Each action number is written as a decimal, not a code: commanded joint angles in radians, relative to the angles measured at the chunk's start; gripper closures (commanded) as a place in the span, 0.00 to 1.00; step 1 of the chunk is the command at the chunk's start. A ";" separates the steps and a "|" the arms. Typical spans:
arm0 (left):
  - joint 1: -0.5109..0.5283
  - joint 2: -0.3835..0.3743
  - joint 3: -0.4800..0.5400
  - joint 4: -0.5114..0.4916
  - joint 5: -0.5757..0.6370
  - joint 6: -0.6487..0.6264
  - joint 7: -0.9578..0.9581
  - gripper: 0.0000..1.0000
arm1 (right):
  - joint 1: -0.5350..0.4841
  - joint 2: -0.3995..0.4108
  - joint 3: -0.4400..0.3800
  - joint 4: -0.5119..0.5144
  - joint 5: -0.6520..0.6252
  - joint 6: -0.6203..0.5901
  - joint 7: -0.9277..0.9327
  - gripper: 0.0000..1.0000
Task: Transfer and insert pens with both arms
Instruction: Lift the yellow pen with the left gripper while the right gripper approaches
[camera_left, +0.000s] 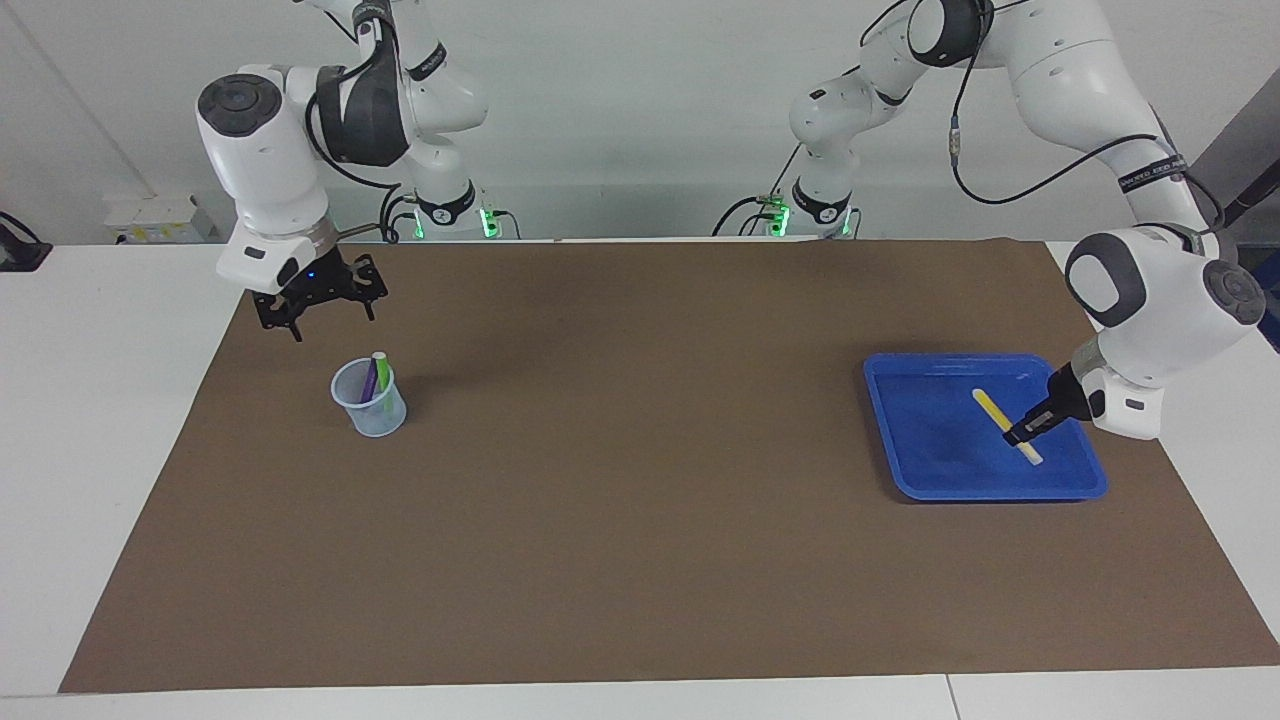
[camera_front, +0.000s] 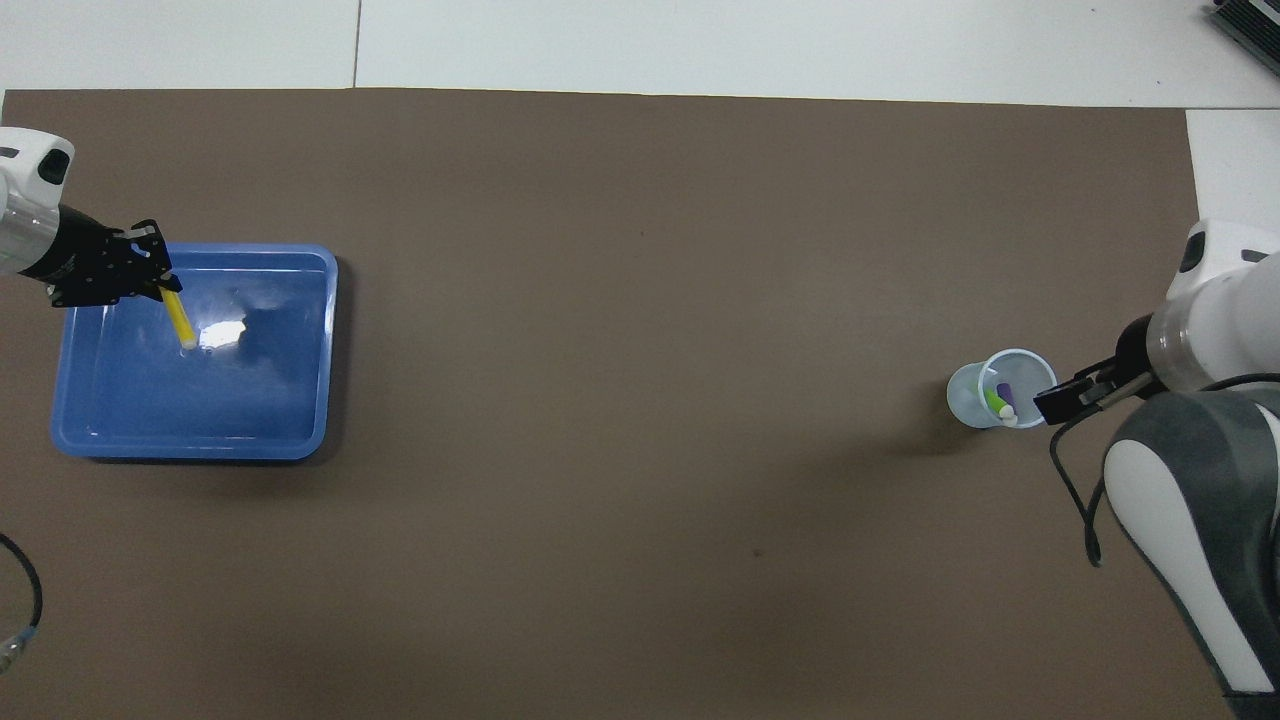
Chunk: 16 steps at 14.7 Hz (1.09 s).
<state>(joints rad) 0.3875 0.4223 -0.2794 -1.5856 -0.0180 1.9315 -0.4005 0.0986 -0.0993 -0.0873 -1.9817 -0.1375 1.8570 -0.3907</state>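
Note:
A yellow pen with a pale end hangs at a slant just over the blue tray at the left arm's end of the table. My left gripper is shut on it near its pale end. From overhead, the yellow pen sticks out of the left gripper over the tray. A purple pen and a green pen stand in a clear cup at the right arm's end. My right gripper hangs open and empty above the cup, a little toward the robots.
A brown mat covers most of the white table. Overhead, the cup with both pens stands beside the right gripper. The tray holds nothing besides the pen over it.

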 joint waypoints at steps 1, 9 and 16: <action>-0.013 -0.060 0.011 -0.005 -0.056 -0.072 -0.172 1.00 | -0.007 -0.008 0.006 0.058 0.042 -0.071 -0.005 0.00; -0.153 -0.134 0.000 -0.023 -0.218 -0.082 -0.723 1.00 | -0.004 -0.017 0.009 0.141 0.163 -0.162 0.056 0.00; -0.338 -0.166 0.000 -0.037 -0.266 -0.060 -1.076 1.00 | 0.026 -0.023 0.044 0.143 0.363 -0.144 0.211 0.00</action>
<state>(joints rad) 0.0898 0.2943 -0.2964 -1.5884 -0.2586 1.8648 -1.4100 0.1260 -0.1123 -0.0589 -1.8417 0.1640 1.7170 -0.2223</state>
